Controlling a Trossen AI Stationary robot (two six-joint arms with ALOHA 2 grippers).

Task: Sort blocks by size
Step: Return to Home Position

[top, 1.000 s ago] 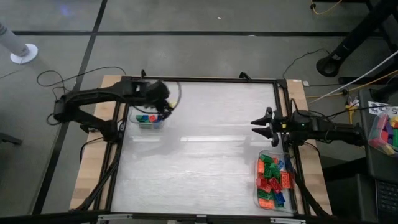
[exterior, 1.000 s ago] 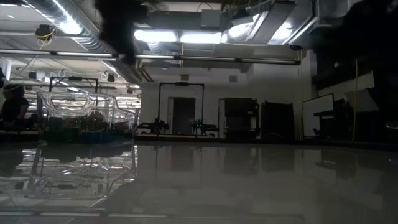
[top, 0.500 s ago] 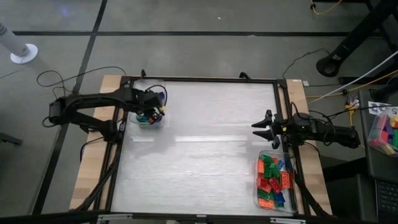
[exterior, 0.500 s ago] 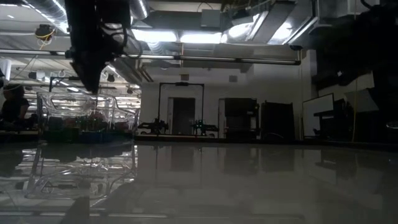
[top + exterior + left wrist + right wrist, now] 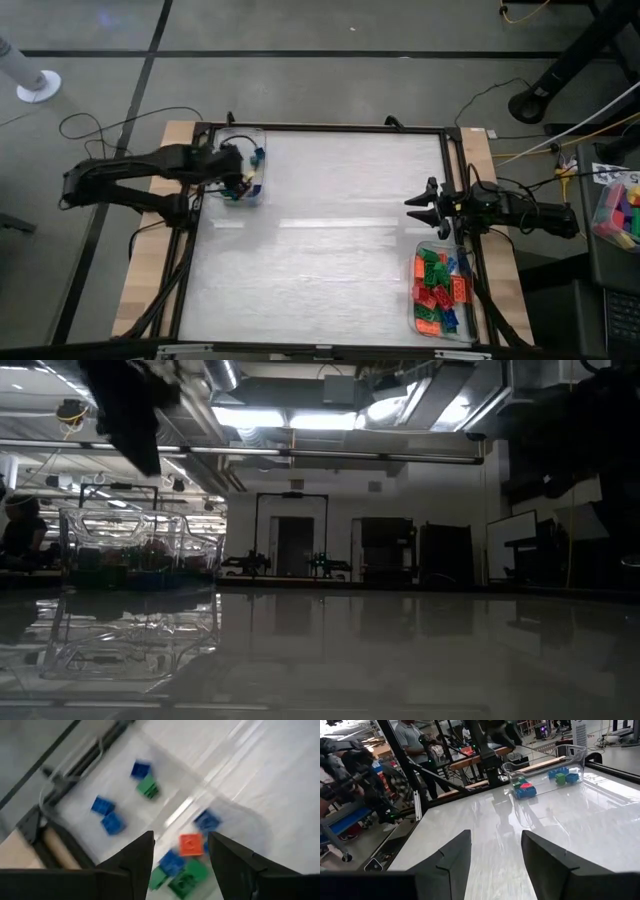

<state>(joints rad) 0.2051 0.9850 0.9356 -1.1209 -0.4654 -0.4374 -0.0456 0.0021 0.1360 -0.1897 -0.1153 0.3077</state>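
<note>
On the bench (image 5: pixel 320 250) the blocks (image 5: pixel 438 285) lie in bins (image 5: pixel 415 320) at the far left and near right corners, so sorting seems finished; the left gripper (image 5: pixel 180 837) over the far bin (image 5: pixel 262 135) and the right gripper (image 5: pixel 412 206) at the right edge, both spread and empty, need only withdraw home.

L hand (image 5: pixel 242 172) covers pt of clear bin (image 5: pixel 240 130); blocks (image 5: pixel 190 844) blurred in L wrist view.

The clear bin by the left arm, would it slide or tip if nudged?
Probably slide: the table looks glossy, the bin low and wide. Likely light, holding few small blocks. Thin plastic may flex. Left gripper hovers open above it; right gripper waits at the table's right edge.
</note>
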